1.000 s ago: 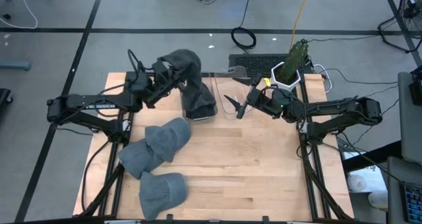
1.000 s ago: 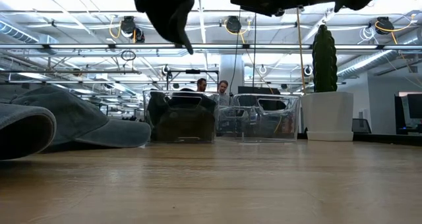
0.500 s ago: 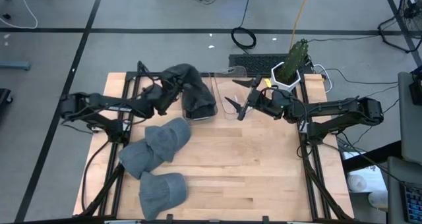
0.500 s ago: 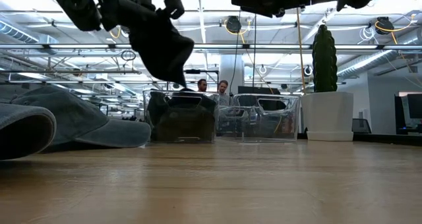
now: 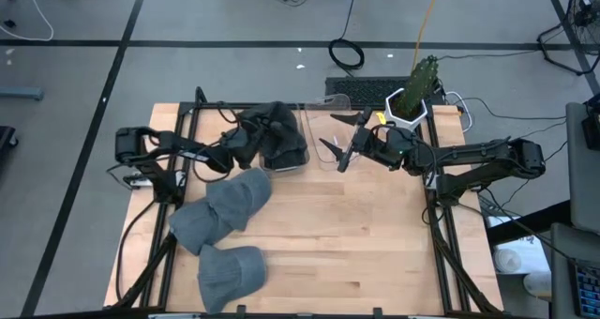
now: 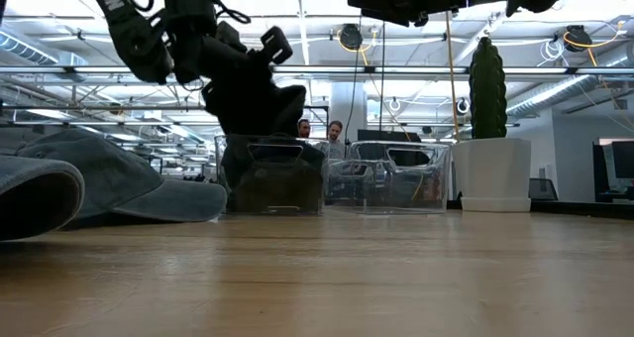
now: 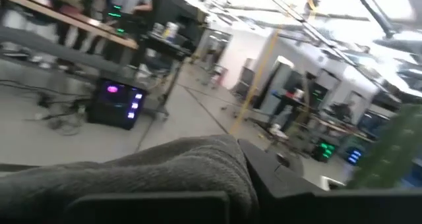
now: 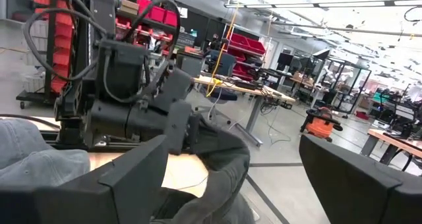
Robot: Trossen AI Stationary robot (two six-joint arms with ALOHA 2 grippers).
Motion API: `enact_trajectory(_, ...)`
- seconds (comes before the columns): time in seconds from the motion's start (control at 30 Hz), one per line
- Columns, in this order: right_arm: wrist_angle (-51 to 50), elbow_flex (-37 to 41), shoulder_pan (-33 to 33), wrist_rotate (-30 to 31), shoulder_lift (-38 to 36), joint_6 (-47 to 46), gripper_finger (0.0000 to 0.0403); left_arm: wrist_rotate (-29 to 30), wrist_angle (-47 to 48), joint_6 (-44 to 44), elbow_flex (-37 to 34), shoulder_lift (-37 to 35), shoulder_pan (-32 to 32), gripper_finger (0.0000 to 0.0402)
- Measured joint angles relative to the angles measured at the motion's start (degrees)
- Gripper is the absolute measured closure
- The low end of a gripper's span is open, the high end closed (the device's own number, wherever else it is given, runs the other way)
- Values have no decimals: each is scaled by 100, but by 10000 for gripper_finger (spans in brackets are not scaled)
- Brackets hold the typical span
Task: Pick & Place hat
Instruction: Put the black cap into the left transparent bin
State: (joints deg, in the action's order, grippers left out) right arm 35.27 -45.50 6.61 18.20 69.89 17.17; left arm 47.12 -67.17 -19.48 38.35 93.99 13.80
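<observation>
My left gripper [image 5: 240, 146] is shut on a dark grey hat [image 5: 273, 120], which hangs just above the left clear bin [image 6: 272, 174] at the table's far side. The hat also shows in the low view [image 6: 248, 91] and the left wrist view [image 7: 178, 166]. The bin holds another dark hat [image 5: 284, 152]. My right gripper [image 5: 334, 151] is open and empty, high over the right clear bin [image 6: 388, 178]. Three lighter grey hats [image 5: 238, 193] [image 5: 192, 227] [image 5: 231, 272] lie on the table's near left. My left gripper holds the dark hat by its left side [image 5: 249, 137], reaching roughly level from the table's left. The gripper's own body hides the fingertips. The hat bunches and hangs beside and below the gripper, its lower end [image 6: 265, 131] at the bin's upper rim.
A white pot with a cactus [image 5: 413, 96] stands at the far right corner. Bare wood [image 5: 356, 235] lies in the table's middle and near right. People [image 6: 319, 132] stand in the room behind the bins.
My left gripper has come down toward the left bin, still shut on the dark hat. The hat has dropped from high above the bin to its rim. My right gripper has kept still.
</observation>
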Motion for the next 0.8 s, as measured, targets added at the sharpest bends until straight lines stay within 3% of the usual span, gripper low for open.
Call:
enact_trajectory(0.33, 0, 0, 0, -22, 0, 0, 74, 266, -532, -820, 2, 624, -2, 389)
enact_trajectory(0.47, -2, 0, 0, -23, 0, 0, 74, -84, -942, -646, 2, 708, 0, 392)
enact_trajectory(0.8, -2, 0, 2, -26, 0, -1, 74, -124, -637, -775, 2, 704, -210, 392)
